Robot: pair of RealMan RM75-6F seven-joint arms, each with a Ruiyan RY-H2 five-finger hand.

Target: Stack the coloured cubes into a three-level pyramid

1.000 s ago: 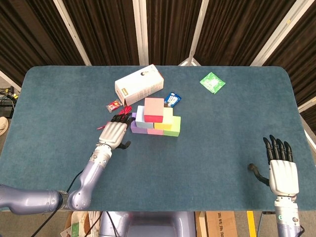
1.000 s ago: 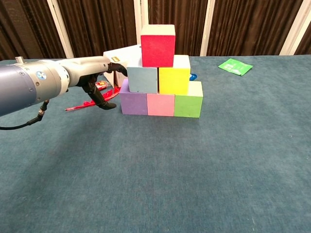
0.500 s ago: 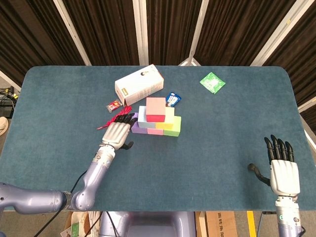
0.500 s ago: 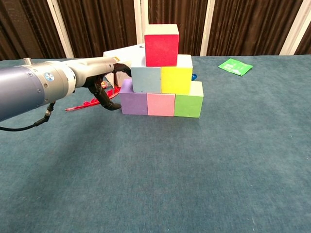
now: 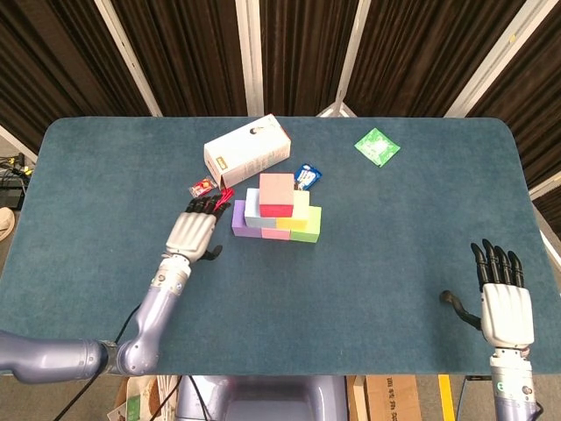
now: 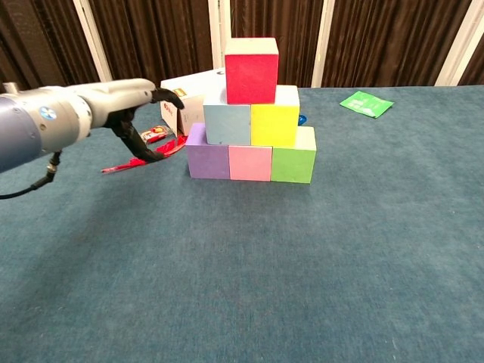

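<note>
- The pyramid stands near the middle of the table [image 5: 105, 167], a little toward its far edge: purple cube [image 6: 208, 161], pink cube [image 6: 250, 163] and green cube [image 6: 293, 160] at the bottom, light blue cube [image 6: 227, 124] and yellow cube [image 6: 274, 121] on them, red cube [image 6: 252, 70] on top.
- So I judge the stacking done; all three levels look straight.
- My left hand [image 5: 190, 232] is just beside the purple cube, toward the left edge, apart from it, fingers spread and holding nothing.
- My right hand [image 5: 504, 303] hovers near the near right corner, fingers extended, empty.
- The next move, I think, is only to draw my left hand away to the side, so that no finger brushes the bottom row.
</note>
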